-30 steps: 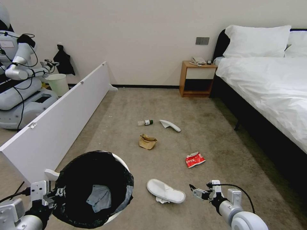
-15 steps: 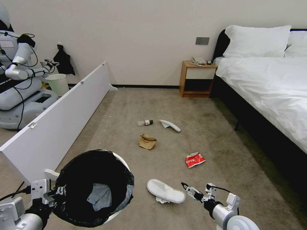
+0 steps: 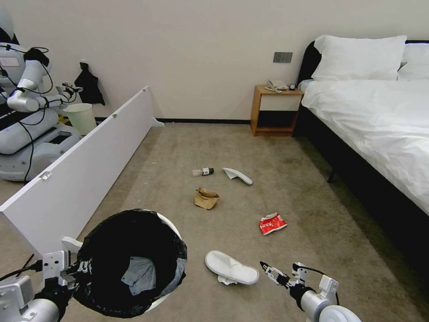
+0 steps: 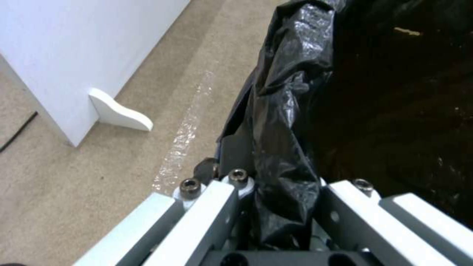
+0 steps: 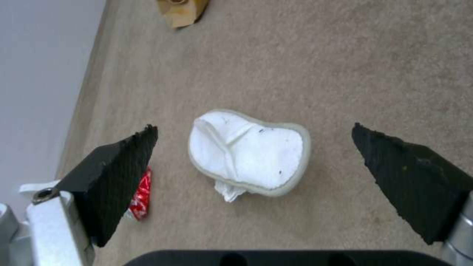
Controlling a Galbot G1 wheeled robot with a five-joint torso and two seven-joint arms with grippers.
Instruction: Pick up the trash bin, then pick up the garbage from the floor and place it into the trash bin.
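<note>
The bin-pickup step reads as complete: the left gripper (image 4: 276, 221) has its jaws clamped on the black liner at the rim of the trash bin (image 3: 129, 264), held at the robot's lower left. The collection step is in hand. The right gripper (image 3: 273, 273), jaws wide apart, hangs just beside the near white slipper (image 3: 231, 267), which lies on the floor (image 3: 313, 214) over a crumpled tissue (image 5: 225, 190). The next move calls for descent until the jaws straddle the slipper. The red wrapper (image 3: 272, 223), brown paper bag (image 3: 206, 198), bottle (image 3: 203, 171) and second slipper (image 3: 237, 175) lie farther off; nothing obstructs the approach.
</note>
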